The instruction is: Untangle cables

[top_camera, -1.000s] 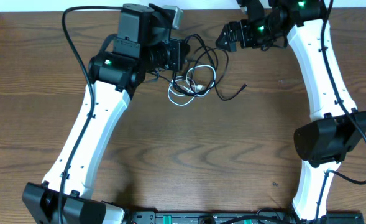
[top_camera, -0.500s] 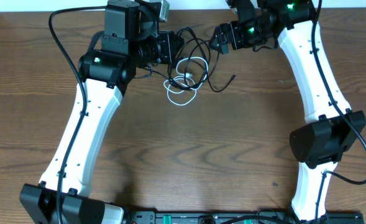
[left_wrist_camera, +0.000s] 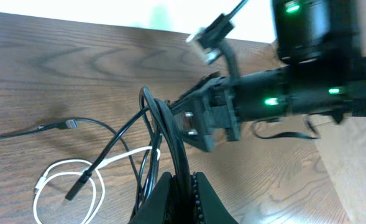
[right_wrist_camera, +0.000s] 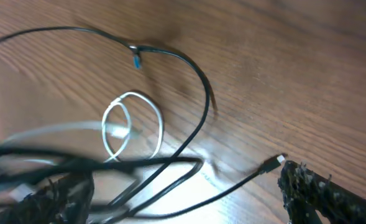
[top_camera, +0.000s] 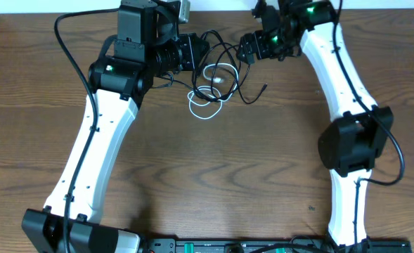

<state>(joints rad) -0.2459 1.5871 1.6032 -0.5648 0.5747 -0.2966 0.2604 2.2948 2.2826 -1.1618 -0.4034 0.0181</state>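
Overhead: the left gripper (top_camera: 196,53) and right gripper (top_camera: 243,48) face each other at the far edge of the table (top_camera: 228,176), with the black cable (top_camera: 252,97) looped between and below them and the white cable (top_camera: 208,90) coiled on the wood under those loops, the two crossing. Left wrist: the left fingers (left_wrist_camera: 164,194) are clenched on several black strands (left_wrist_camera: 170,130) at once, which rise off the table while the white cable (left_wrist_camera: 130,155) lies beneath; gripping a bundle rather than one strand risks drawing the knot tighter when pulled. Right wrist: the right fingers (right_wrist_camera: 319,193) stand wide apart, grasping nothing, and black strands (right_wrist_camera: 201,87) run across the gap between them, above the white coil (right_wrist_camera: 133,96). Closing here could trap two strands, or the white one too, so that pulling the arms apart drags both cables together. A plug end (right_wrist_camera: 273,163) lying near the right finger could also snag in a loop.
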